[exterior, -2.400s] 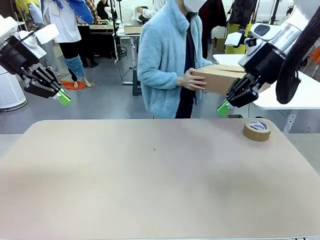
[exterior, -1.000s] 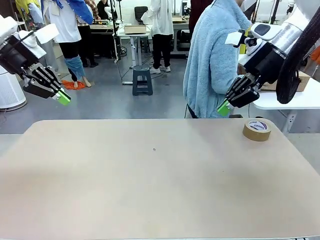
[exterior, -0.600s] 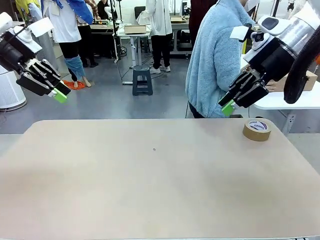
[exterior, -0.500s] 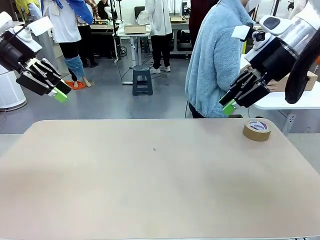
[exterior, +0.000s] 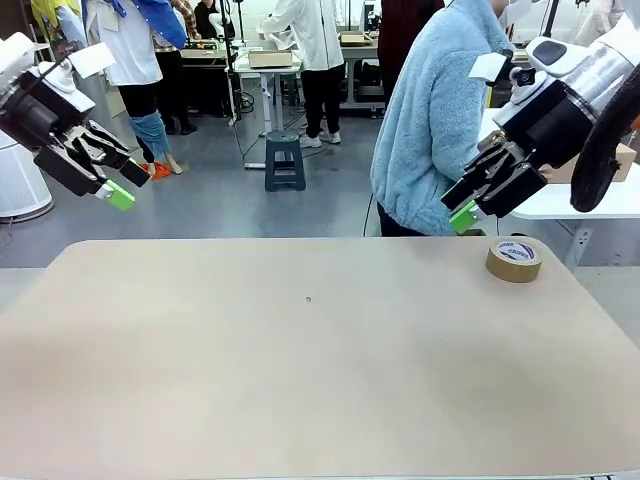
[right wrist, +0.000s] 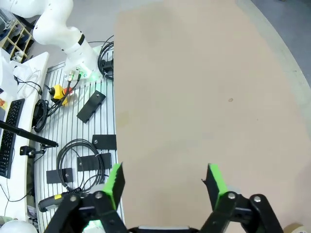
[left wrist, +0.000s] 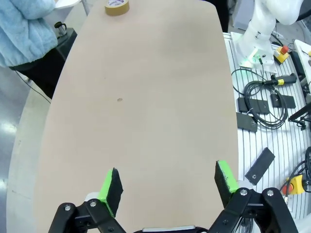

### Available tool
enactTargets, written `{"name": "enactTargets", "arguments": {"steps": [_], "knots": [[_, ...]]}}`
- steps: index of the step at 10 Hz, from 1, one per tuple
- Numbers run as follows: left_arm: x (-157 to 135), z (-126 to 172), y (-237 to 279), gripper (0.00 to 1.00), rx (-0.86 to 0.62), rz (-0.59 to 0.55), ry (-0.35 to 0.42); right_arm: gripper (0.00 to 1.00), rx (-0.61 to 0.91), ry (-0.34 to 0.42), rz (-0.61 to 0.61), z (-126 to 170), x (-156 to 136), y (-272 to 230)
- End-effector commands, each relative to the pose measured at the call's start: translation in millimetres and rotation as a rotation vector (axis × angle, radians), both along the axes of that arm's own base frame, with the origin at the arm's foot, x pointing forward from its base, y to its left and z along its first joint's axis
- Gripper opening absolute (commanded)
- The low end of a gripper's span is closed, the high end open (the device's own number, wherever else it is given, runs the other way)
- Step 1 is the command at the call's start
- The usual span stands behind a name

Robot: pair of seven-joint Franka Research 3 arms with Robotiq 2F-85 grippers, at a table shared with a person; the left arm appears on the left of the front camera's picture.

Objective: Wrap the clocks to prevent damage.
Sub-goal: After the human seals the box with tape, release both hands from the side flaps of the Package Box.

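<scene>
Tape roll (exterior: 514, 259) lies just below the open, empty right gripper (exterior: 468, 213).

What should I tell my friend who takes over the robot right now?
Left hand: open, holding nothing, raised off the table's left side.
Right hand: open, holding nothing, raised near the far right corner.
Roll of brown tape: lying flat on the table, far right.
Person in a light blue fleece: turned toward the side table where a cardboard box sits.
Done: nothing wrapped.
Left: clocks still have to arrive, then wrapping.
</scene>
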State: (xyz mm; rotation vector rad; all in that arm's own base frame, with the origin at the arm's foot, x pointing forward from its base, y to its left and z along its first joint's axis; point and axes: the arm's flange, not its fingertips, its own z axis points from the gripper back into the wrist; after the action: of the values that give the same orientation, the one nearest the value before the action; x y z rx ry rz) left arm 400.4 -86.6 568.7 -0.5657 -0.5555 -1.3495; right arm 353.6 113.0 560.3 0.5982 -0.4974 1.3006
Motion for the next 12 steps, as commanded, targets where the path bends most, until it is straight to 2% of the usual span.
{"name": "enactTargets", "arguments": {"steps": [1, 2, 4, 5, 6, 7, 8, 9, 11, 12], "knots": [[4, 1, -4, 1.0, -0.047, -0.002, -0.009, 1.0, 0.09, -0.053, 0.011, -3, -2, -2], [3, -2, -1, 1.0, -0.124, -0.004, -0.029, 1.0, 0.25, -0.072, 0.011, -2, -1, -10], [10, -6, 16, 1.0, -0.288, 0.005, -0.033, 1.0, 0.374, -0.087, -0.054, -9, 0, -28], [10, -13, 27, 1.0, -0.336, 0.045, -0.045, 1.0, 0.387, -0.099, -0.099, -18, -2, -37], [9, -22, 37, 1.0, -0.371, 0.123, -0.076, 1.0, 0.379, -0.077, -0.131, -30, -4, -45], [12, -29, 48, 1.0, -0.392, 0.149, -0.107, 1.0, 0.386, -0.076, -0.165, -40, -4, -52], [12, -36, 59, 1.0, -0.4, 0.148, -0.106, 1.0, 0.399, -0.061, -0.188, -48, -5, -58], [9, -42, 73, 1.0, -0.436, 0.172, -0.129, 1.0, 0.415, -0.06, -0.205, -52, -8, -64], [8, -34, 84, 1.0, -0.467, 0.168, -0.15, 1.0, 0.435, -0.099, -0.252, -42, -8, -65], [12, -38, 80, 1.0, -0.418, 0.185, -0.103, 1.0, 0.397, -0.033, -0.2, -51, -3, -72]]}}
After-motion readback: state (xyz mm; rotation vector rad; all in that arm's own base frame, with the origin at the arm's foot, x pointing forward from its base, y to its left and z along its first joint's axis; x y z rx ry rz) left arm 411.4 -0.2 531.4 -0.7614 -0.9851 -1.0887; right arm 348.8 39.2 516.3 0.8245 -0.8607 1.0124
